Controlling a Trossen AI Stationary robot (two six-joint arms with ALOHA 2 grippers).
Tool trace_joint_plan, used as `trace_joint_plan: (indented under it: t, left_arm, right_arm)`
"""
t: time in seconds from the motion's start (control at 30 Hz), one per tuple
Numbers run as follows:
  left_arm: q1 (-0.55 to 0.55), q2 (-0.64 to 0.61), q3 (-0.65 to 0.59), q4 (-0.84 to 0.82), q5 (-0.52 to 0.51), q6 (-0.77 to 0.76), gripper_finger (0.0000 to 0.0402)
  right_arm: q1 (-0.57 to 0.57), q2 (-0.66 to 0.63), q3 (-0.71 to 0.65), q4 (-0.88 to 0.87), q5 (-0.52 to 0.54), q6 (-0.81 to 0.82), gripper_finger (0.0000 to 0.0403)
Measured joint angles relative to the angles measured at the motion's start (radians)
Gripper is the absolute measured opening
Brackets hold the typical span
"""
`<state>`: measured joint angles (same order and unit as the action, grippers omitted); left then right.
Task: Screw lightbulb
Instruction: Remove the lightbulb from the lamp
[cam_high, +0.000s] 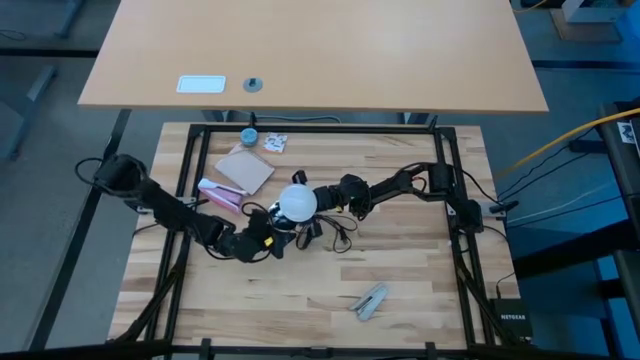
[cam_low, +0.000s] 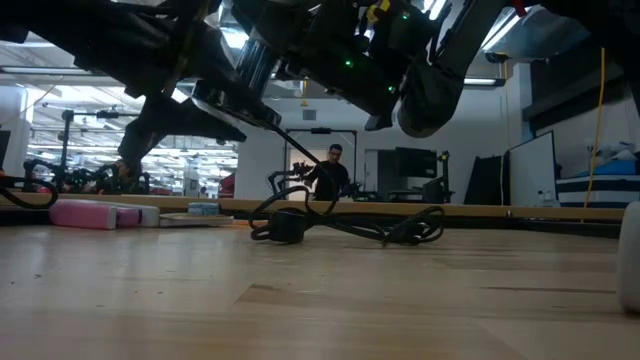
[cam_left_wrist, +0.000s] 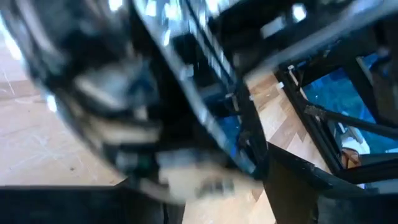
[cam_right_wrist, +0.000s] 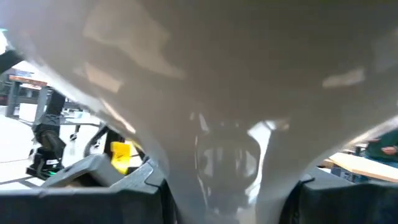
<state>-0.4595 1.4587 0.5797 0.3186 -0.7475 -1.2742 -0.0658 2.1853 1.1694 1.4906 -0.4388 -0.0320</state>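
While the lightbulb (cam_high: 297, 203) hangs above the middle of the wooden table (cam_high: 400, 270), just beside the pink box (cam_high: 219, 193), the right gripper (cam_high: 322, 200) appears to pinch it, its white globe filling the right wrist view and tapering to a greyish screw neck (cam_right_wrist: 227, 158). The left gripper (cam_high: 272, 238) sits close under the bulb; whether its fingers grip the fitting cannot be told. Doing this step well probably means keeping neck and fitting on one axis and turning gently, so the thread does not cross. Both the low and the high view show the black cord (cam_low: 345, 225) trailing slack on the table; the high view alone shows both arms meeting.
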Motion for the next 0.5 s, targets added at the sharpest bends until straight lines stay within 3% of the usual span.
trace_joint_plan:
  t: [0.23,0.5]
  left_arm:
    - [0.013,-0.048,0.0,-0.019,0.001,0.063,0.0121]
    - [0.016,-0.162,0.002,-0.215,0.015,0.059,0.0067]
  right_arm:
    - [0.001,0.0,0.0,0.001,-0.056,0.037,0.0166]
    - [-0.001,0.0,0.002,0.002,-0.113,0.019,0.0166]
